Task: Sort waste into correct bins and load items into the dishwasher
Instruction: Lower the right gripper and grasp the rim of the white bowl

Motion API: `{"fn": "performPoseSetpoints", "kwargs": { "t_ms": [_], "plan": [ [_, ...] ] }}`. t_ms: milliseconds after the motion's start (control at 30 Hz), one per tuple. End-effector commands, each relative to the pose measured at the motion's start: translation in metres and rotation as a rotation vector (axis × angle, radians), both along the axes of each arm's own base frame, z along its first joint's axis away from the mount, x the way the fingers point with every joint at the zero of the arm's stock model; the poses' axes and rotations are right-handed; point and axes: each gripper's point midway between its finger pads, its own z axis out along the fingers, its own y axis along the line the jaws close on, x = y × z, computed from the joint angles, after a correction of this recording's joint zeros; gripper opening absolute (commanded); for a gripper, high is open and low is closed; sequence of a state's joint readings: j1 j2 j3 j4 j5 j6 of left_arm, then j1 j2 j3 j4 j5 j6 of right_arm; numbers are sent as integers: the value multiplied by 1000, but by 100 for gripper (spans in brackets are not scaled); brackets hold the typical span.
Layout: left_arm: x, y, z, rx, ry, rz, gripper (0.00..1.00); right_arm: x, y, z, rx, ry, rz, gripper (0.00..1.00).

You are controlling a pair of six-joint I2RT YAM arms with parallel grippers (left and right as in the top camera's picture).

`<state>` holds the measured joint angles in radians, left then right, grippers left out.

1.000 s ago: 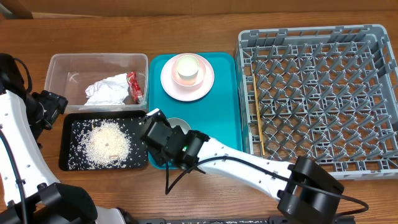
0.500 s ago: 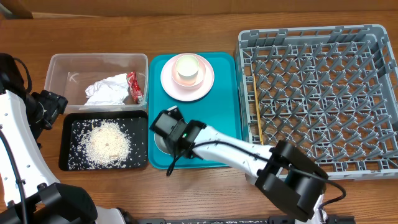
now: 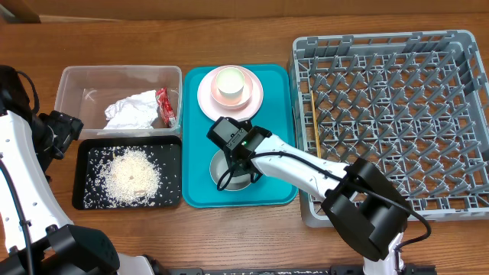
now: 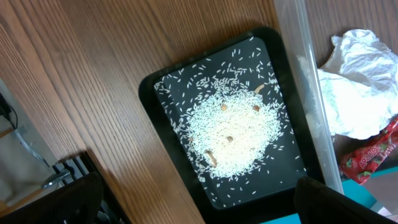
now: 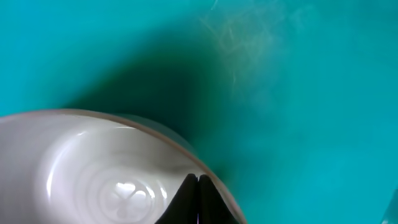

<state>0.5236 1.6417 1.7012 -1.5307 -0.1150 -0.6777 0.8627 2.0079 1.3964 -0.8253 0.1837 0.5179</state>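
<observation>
Dish rack (image 3: 382, 40) sits at 3 o'clock of teal tray (image 3: 279, 164), chopsticks (image 3: 315, 137) along its 9 o'clock edge. White bowl (image 3: 221, 172) is at tray's 6 o'clock end, right hand (image 5: 198, 194) shut and empty just inside its rim. Left hand (image 4: 205, 202) spread, empty. Step looks like loading the bowl. Next move likely calls for opening the right hand and gripping the rim.

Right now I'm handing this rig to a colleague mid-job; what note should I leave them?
Left gripper open, beside the clear tub. Right gripper shut and empty at the rim of the white bowl, on the teal tray.
Done: napkin and red wrapper in the tub, rice in the black tray, chopsticks in the grey rack.
Left: bowl, cup and pink plate under it, into the rack.
</observation>
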Motion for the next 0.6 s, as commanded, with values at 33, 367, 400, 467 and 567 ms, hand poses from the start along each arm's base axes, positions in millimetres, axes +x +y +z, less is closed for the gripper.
{"fn": "performPoseSetpoints", "kwargs": {
  "t_ms": [33, 367, 400, 467, 567],
  "plan": [
    [2, 1, 10, 14, -35, 9, 100, 8, 3, 23, 37, -39, -17, 4],
    [2, 1, 10, 14, -35, 9, 100, -16, 37, 82, 286, 24, 55, 24],
    [2, 1, 10, 14, -35, 9, 100, -20, 41, 82, 309, 44, 64, 43],
    [2, 1, 10, 14, -35, 9, 100, -27, 49, 83, 355, 86, 85, 65],
    [2, 1, 10, 14, -35, 9, 100, -35, 55, 83, 390, 125, 102, 69]
  ]
}}
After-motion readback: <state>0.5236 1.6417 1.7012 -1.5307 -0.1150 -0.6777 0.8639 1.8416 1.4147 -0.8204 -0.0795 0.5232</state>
